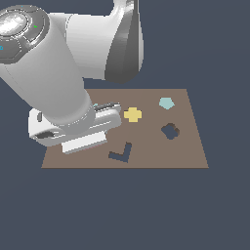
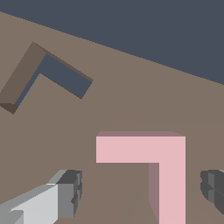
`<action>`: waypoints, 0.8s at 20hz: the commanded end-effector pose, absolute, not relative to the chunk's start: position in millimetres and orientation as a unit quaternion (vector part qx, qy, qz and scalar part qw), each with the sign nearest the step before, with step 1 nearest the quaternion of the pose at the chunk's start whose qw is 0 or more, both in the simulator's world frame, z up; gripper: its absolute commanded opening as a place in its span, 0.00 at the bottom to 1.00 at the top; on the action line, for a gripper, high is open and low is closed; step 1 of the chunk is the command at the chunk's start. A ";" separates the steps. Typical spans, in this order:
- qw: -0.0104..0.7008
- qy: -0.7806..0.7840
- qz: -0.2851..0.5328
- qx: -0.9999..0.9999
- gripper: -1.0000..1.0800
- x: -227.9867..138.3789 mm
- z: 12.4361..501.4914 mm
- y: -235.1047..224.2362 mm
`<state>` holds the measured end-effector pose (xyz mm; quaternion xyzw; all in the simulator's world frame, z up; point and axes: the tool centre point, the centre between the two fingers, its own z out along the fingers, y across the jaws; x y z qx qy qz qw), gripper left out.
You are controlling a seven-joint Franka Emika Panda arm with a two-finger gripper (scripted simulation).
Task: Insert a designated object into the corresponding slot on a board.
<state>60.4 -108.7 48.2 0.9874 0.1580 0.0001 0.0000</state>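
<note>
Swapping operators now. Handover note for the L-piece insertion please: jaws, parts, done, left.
Gripper: jaws open, one on each side of the pink L piece, not closed on it.
Pink L piece: flat on the board, hidden behind the arm in the exterior view.
L slot: empty, near the board's front edge.
Done: gripper positioned over the piece.
Left: close, lift, align with the slot, insert.

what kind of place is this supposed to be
Likely a simulated shape-sorting test bench, not a real room: a flat brown board with an L-shaped slot, coloured pieces like the pink L-shaped piece, and a featureless dark backdrop.
</note>
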 end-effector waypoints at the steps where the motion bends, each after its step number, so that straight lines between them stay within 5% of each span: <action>1: 0.000 0.158 0.000 0.987 0.96 60.1 43.1 -108.8; 7: 0.000 0.158 0.000 0.987 0.96 60.2 29.8 -108.4; 8: 0.000 0.158 0.000 0.987 0.00 60.2 29.8 -108.4; 16: 0.000 0.158 0.000 0.987 0.00 60.2 29.8 -108.4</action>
